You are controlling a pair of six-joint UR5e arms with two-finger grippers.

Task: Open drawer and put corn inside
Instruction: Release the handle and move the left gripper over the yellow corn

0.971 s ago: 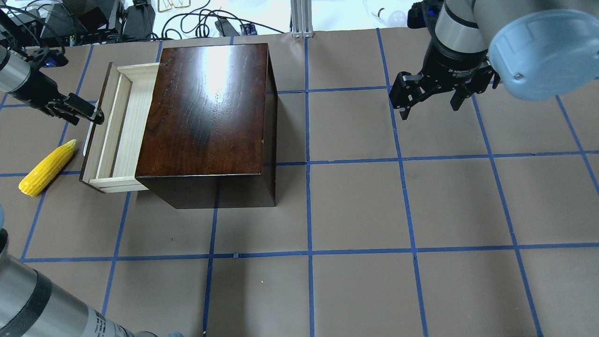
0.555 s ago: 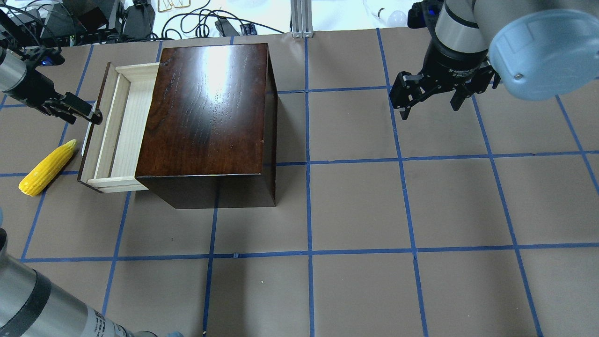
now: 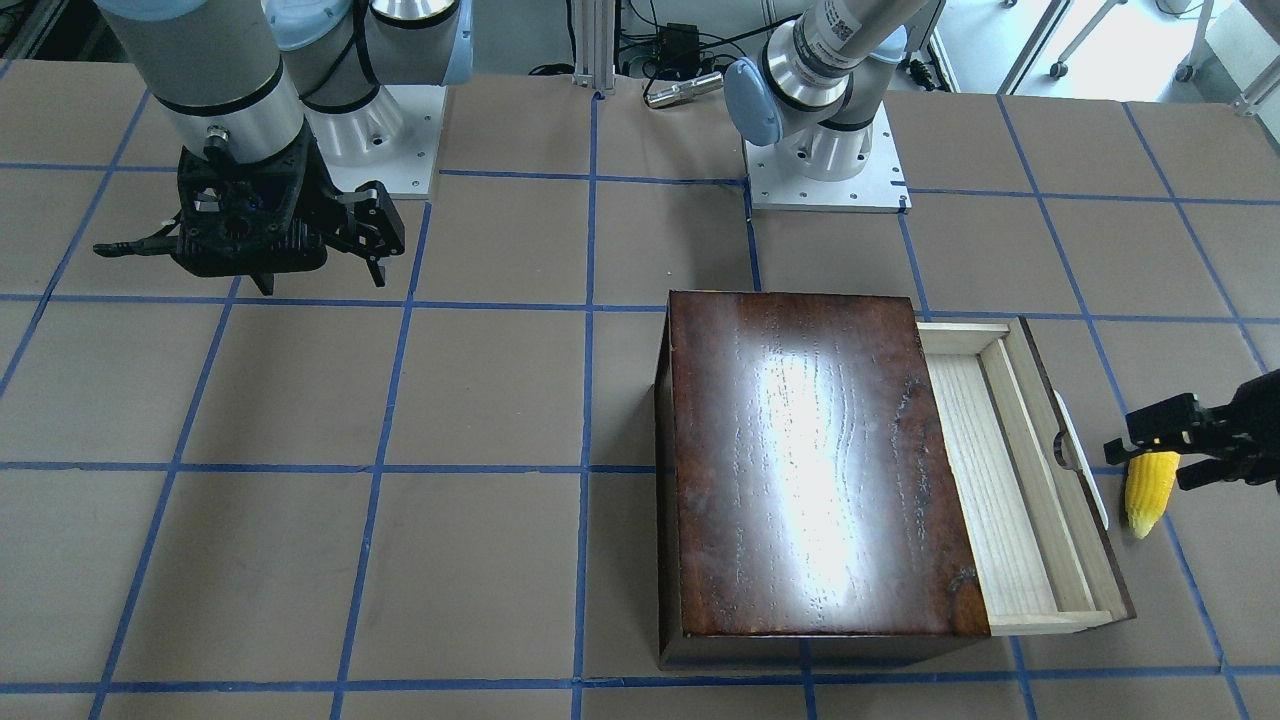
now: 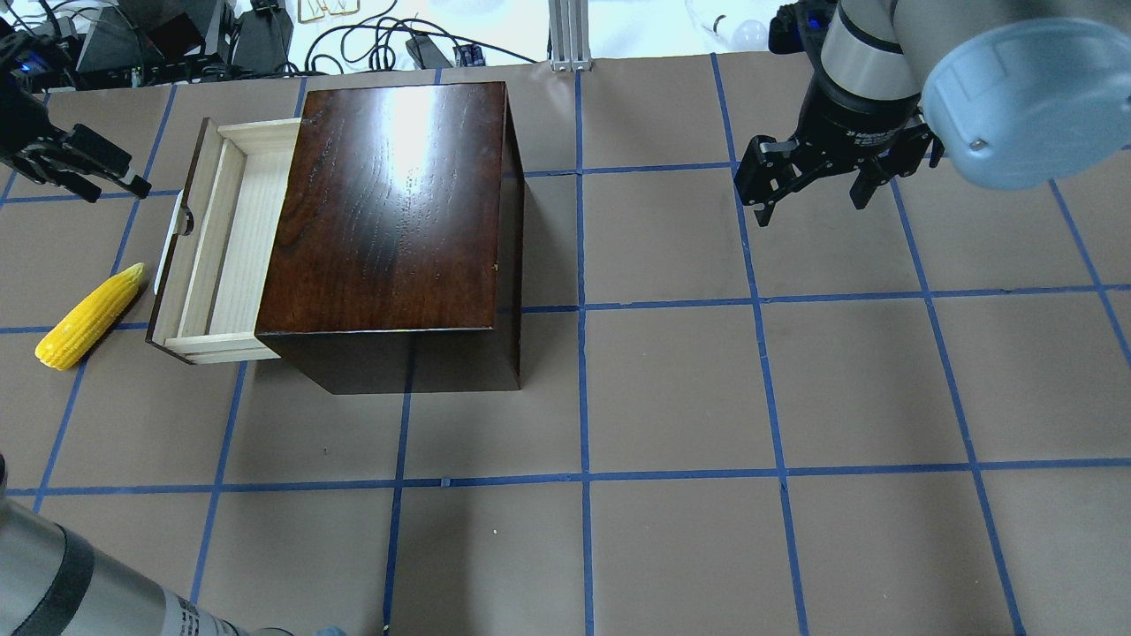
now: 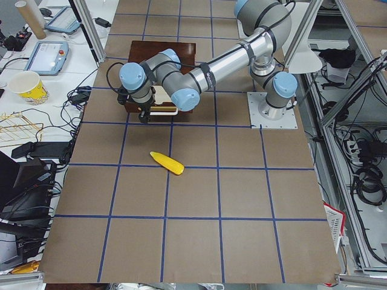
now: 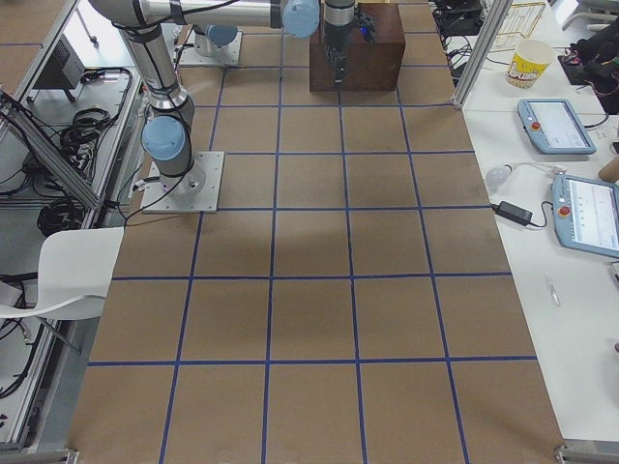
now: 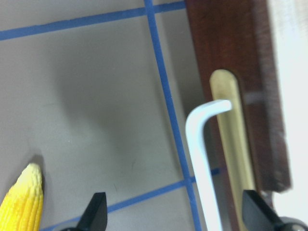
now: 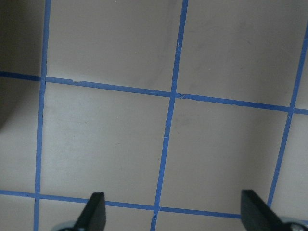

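Beside the open drawer (image 4: 237, 238), corn (image 4: 88, 316) on the table (image 4: 671, 389).

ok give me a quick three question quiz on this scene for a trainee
1. True or false: the corn lies inside the drawer.
2. Pick one. The jaws of the left gripper are: A) shut on the corn, B) open and gripping nothing, C) shut on the drawer's front.
3. In a few words: what lies beneath the right gripper?

Key
1. False. The drawer is pulled partly out and its tray is empty. The corn lies on the table just outside the drawer's front.
2. B.
3. Only bare table. Its jaws are open, well away from the drawer.
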